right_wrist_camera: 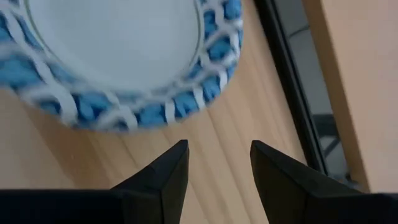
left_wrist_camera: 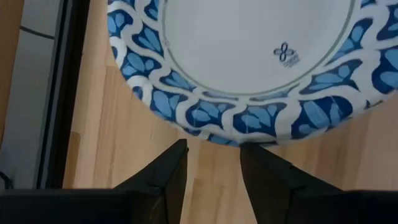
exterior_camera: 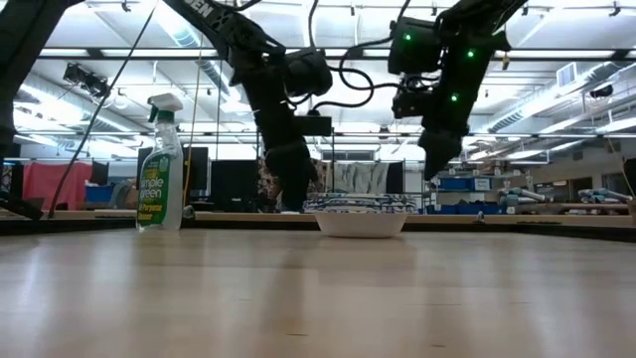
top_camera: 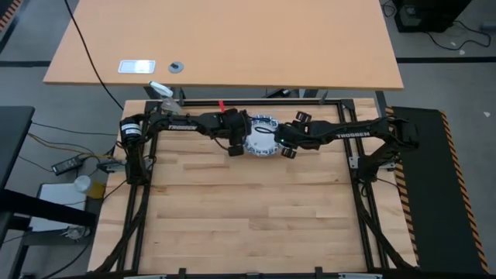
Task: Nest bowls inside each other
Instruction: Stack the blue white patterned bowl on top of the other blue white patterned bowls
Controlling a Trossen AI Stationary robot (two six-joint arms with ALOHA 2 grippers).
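A bowl with a white centre and a blue-and-white patterned rim stands on its base on the wooden table, near the middle of the far edge. It also shows in the low view as a bowl with a layered rim; whether others are nested in it, I cannot tell. My left gripper hangs open just left of the bowl, its fingertips short of the rim. My right gripper hangs open just right of the bowl, slanting down, with nothing between its fingers.
A green spray bottle stands at the far left corner. A black frame rail runs along the table's far edge, close behind the bowl. Bare wood stretches toward the near edge.
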